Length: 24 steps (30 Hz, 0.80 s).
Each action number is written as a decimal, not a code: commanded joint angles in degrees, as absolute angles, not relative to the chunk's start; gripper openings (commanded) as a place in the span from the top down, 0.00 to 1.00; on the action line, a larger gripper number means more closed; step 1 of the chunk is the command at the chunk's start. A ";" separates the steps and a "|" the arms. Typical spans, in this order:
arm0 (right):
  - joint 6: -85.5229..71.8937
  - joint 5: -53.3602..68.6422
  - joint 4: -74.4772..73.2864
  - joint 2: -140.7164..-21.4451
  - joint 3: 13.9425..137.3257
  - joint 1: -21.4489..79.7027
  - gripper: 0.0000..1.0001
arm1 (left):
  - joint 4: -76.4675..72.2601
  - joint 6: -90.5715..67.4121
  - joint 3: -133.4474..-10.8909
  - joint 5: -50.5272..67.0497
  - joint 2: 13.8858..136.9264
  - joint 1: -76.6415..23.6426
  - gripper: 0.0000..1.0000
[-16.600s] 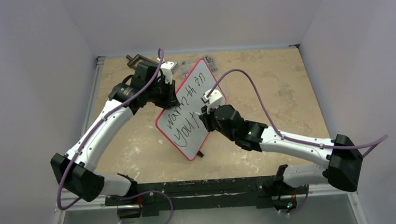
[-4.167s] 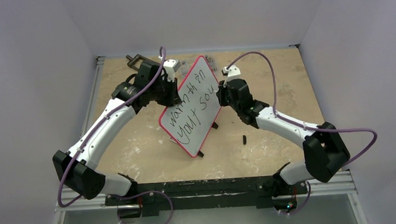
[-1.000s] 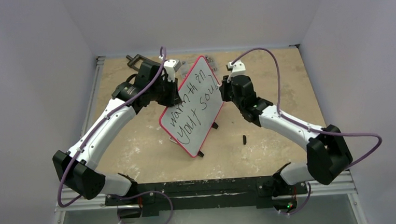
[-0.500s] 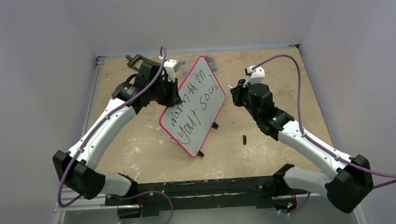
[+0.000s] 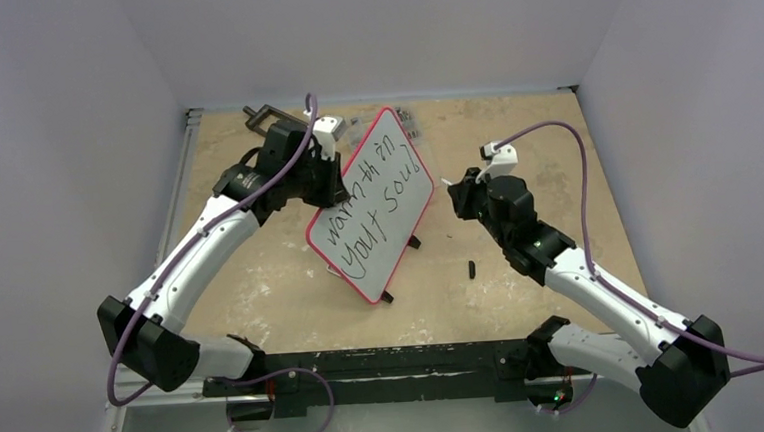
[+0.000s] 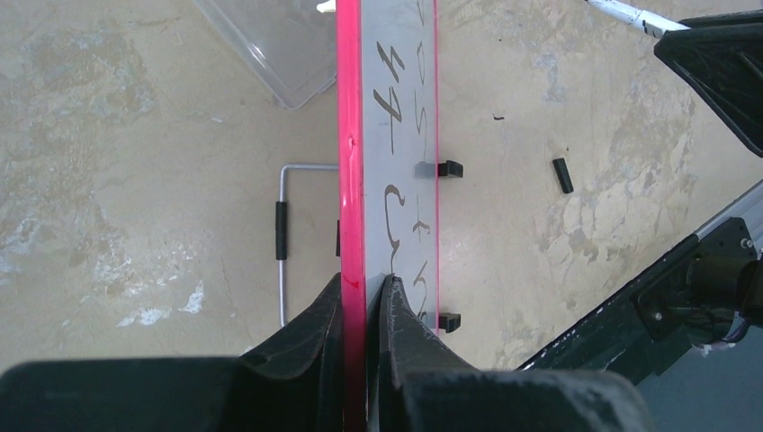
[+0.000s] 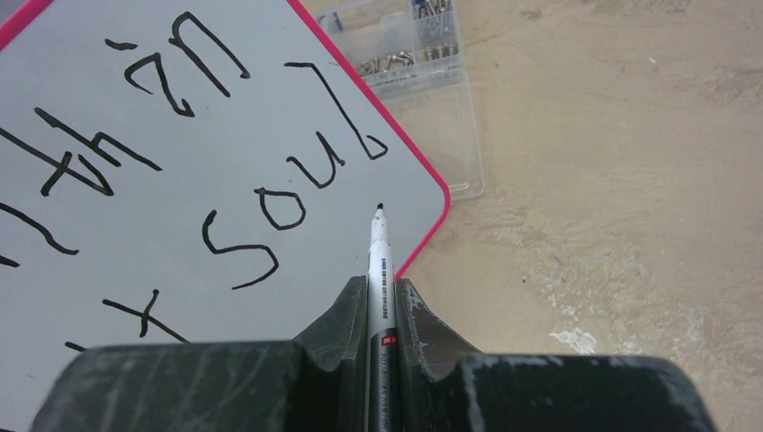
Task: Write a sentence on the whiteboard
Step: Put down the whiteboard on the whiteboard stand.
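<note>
On the surface (image 5: pixel 514 148), the whiteboard (image 5: pixel 392 247) is standing tilted, sentence (image 5: pixel 368 209) showing; left fingers (image 6: pixel 315 335) are clamping its red rim, right fingers (image 7: pixel 340 326) are gripping a marker (image 7: pixel 379 270) near its corner.

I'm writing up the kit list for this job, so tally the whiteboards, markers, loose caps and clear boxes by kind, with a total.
Whiteboard: 1
Marker: 1
Loose black cap, or so it looks: 1
Clear plastic box: 1
Total: 4
</note>
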<state>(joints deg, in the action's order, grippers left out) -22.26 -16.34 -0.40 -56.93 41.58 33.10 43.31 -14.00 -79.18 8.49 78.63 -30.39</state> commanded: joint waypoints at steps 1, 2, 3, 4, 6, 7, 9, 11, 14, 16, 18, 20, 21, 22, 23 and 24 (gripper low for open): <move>-23.24 -15.35 1.44 -55.25 40.57 33.37 1.00 | 52.54 -4.14 -74.65 -3.71 78.91 -30.15 1.00; -23.31 -15.34 1.46 -55.14 40.45 33.33 1.00 | 52.54 -4.14 -74.03 -3.71 78.35 -30.09 1.00; -23.32 -15.30 1.45 -55.05 40.42 33.35 1.00 | 52.54 -4.14 -73.39 -3.71 77.83 -30.06 1.00; -23.36 -15.24 1.51 -54.95 40.27 33.31 1.00 | 52.54 -4.14 -73.09 -3.71 77.32 -30.07 1.00; -23.45 -15.17 1.57 -54.72 40.22 33.36 1.00 | 52.54 -4.14 -72.83 -3.71 76.35 -30.06 1.00; -23.42 -15.12 1.50 -54.67 40.17 33.35 1.00 | 52.54 -4.14 -72.59 -3.71 75.87 -30.10 1.00; -23.39 -15.19 1.55 -54.59 40.17 33.34 1.00 | 52.54 -4.14 -72.23 -3.71 75.47 -30.06 1.00; -23.43 -15.08 1.56 -54.58 40.21 33.36 1.00 | 52.54 -4.14 -71.32 -3.71 75.28 -30.14 1.00; -23.51 -15.07 1.55 -54.58 40.10 33.36 1.00 | 52.54 -4.14 -69.44 -3.71 75.17 -30.11 1.00; -23.48 -15.04 1.63 -54.67 40.08 33.32 1.00 | 52.54 -4.14 -68.21 -3.71 75.14 -30.08 1.00; -23.59 -14.92 1.69 -54.78 40.04 33.38 1.00 | 52.54 -4.14 -67.01 -3.71 74.90 -30.06 1.00; -23.57 -14.78 1.82 -55.06 40.09 33.33 1.00 | 52.54 -4.14 -66.17 -3.71 74.69 -30.09 1.00; -23.66 -14.78 1.88 -55.17 40.08 33.32 1.00 | 52.56 -7.16 -65.76 -3.46 74.58 -30.12 0.97; -23.69 -14.68 1.88 -55.26 40.08 33.32 1.00 | 60.53 -9.93 -65.48 -3.91 74.56 -30.07 0.90; -23.75 -14.62 1.93 -55.35 40.12 33.37 1.00 | 61.58 -10.38 -65.19 -4.62 74.56 -30.08 0.88; -23.73 -14.59 1.93 -55.44 40.08 33.33 1.00 | 61.67 -10.53 -65.07 -5.38 74.60 -30.06 0.85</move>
